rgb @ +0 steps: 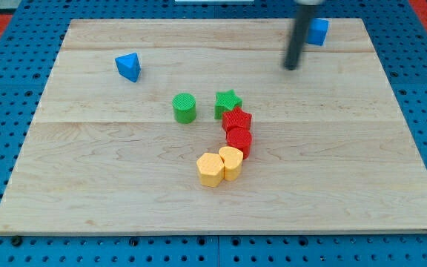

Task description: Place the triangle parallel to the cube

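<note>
A blue triangle block [128,67] lies at the upper left of the wooden board [87,185]. A blue cube [318,31] sits near the board's top edge at the upper right, partly hidden by my rod. My tip [293,67] rests on the board just below and left of the cube, far to the right of the triangle.
A green cylinder [184,107] and a green star [227,103] sit mid-board. Below the star, two red blocks [237,121] [239,140] and two yellow blocks [230,162] [210,170] form a curved chain. Blue pegboard surrounds the board.
</note>
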Motion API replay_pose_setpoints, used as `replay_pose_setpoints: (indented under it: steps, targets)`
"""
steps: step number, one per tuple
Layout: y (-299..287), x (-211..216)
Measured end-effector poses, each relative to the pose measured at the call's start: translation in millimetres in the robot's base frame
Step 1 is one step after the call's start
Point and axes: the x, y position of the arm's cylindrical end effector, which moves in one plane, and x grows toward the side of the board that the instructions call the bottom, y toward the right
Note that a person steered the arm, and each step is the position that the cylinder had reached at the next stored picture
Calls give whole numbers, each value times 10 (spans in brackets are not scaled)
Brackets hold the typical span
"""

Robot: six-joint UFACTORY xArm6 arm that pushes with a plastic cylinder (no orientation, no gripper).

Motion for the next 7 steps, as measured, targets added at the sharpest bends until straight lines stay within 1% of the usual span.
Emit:
replay_pose_setpoints:
  steps: [1, 2, 3, 4, 6, 7]
  targets:
    - [-966, 340]
    - [-2219, 483]
    - [-2092, 126]
    - [-800, 89]
    - [-2180, 274]
    - [-1876, -184]
